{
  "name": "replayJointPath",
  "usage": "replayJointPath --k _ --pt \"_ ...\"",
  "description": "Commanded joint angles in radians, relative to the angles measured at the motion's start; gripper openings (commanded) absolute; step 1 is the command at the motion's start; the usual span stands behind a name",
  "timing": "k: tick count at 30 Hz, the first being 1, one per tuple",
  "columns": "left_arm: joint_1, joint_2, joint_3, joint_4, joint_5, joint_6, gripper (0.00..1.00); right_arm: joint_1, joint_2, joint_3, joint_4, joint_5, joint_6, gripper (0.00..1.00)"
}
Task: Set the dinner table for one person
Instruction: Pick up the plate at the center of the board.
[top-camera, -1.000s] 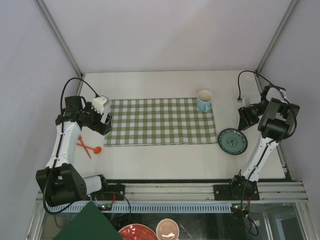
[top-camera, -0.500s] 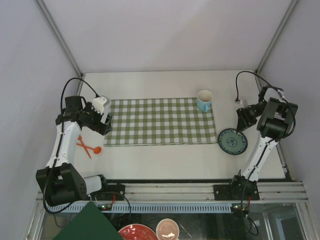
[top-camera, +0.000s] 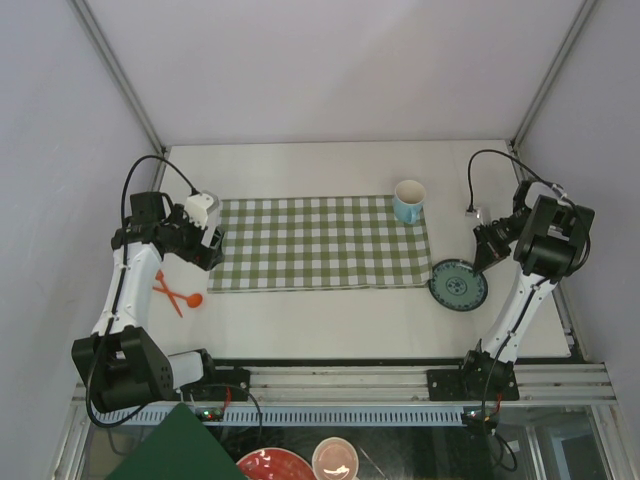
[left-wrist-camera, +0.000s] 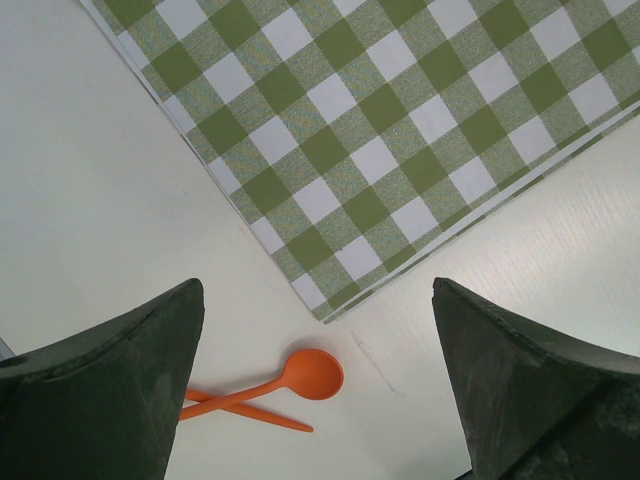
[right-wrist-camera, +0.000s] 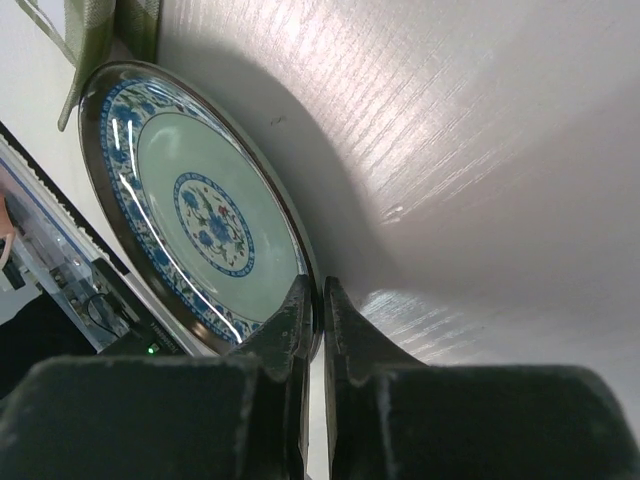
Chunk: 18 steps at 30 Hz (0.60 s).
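A blue-patterned plate (top-camera: 457, 286) lies on the dinner table (top-camera: 330, 325) just right of the green-and-white checked cloth (top-camera: 320, 243). My right gripper (top-camera: 484, 256) is shut on its far right rim; in the right wrist view the two fingers pinch the plate (right-wrist-camera: 190, 200) edge at the gripper (right-wrist-camera: 318, 290) tip. A light blue cup (top-camera: 408, 201) stands on the cloth's back right corner. An orange spoon (top-camera: 178, 295) lies crossed over a second orange utensil left of the cloth. My left gripper (top-camera: 205, 240) hovers open above the cloth's (left-wrist-camera: 380, 130) front left corner, with the spoon (left-wrist-camera: 300, 376) below it.
Metal frame posts rise at the table's back corners, and purple walls close both sides. Below the near rail sit a red bowl (top-camera: 268, 465), a pink cup (top-camera: 335, 459) and a dark green sheet (top-camera: 175, 450). A cable (top-camera: 478, 165) loops from the right arm.
The right gripper came down and shut on the plate's rim. The plate has shifted slightly left, toward the cloth. The left arm has not moved.
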Motion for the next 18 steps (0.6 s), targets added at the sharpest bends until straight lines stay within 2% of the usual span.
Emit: replayJointPath --k 1,7,12,18 --pt "0.005 -0.015 -0.001 0.0 0.02 0.013 1.0 0.006 -0.04 -0.014 0.035 0.013 -0.007 0.0" --pt "0.004 -0.015 -0.001 0.001 0.019 0.013 1.0 -0.005 -0.11 0.033 -0.021 0.023 0.029 0.0" --pt "0.004 -0.017 0.002 -0.003 0.03 0.012 1.0 -0.035 -0.163 0.168 -0.178 -0.002 0.02 0.0" --pt "0.004 -0.028 0.003 -0.002 0.038 0.014 1.0 -0.029 -0.245 0.212 -0.181 0.033 0.071 0.0"
